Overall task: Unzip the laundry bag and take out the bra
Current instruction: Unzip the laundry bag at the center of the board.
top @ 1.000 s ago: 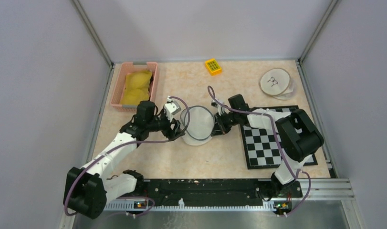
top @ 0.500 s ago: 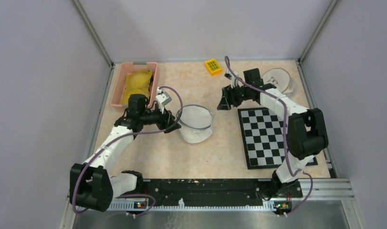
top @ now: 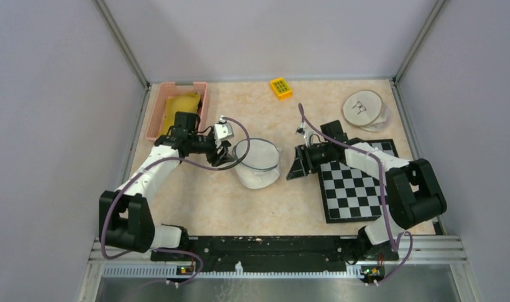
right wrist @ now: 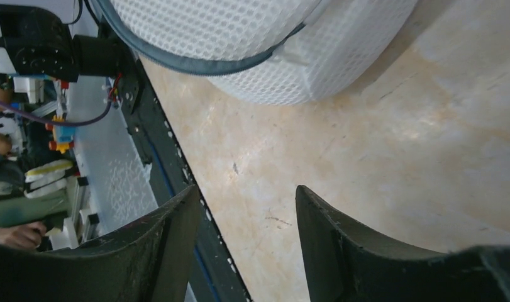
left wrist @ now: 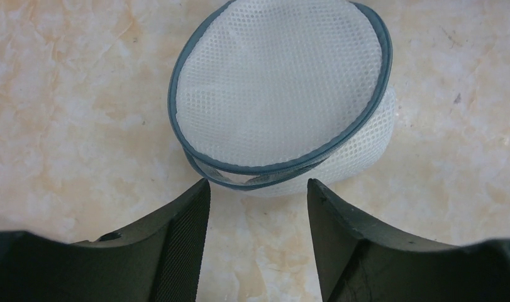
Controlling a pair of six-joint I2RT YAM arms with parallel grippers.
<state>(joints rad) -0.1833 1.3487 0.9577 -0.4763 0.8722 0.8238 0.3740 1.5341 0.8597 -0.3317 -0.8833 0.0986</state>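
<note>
The laundry bag (left wrist: 277, 82) is white open-mesh cloth with a smooth grey-blue edging; the table (left wrist: 63, 94) is beige marbled, smooth, faintly sheened; the left gripper (left wrist: 257, 184) is matt black, inner faces finely ribbed; the basket (top: 153, 116), upper left, looks pink plastic.

Laundry bag (top: 257, 162) sits mid table (top: 202, 201). Left gripper (top: 223, 153) is just beside it on the left, right gripper (top: 297, 168) near on the right. Basket (top: 153, 119) is far left with fabric (top: 177, 104) in it. Checkered mat (top: 353, 189) lies right of the bag. Small block (top: 280, 87) is far centre, and discs (top: 362, 108) lie behind the mat.
</note>
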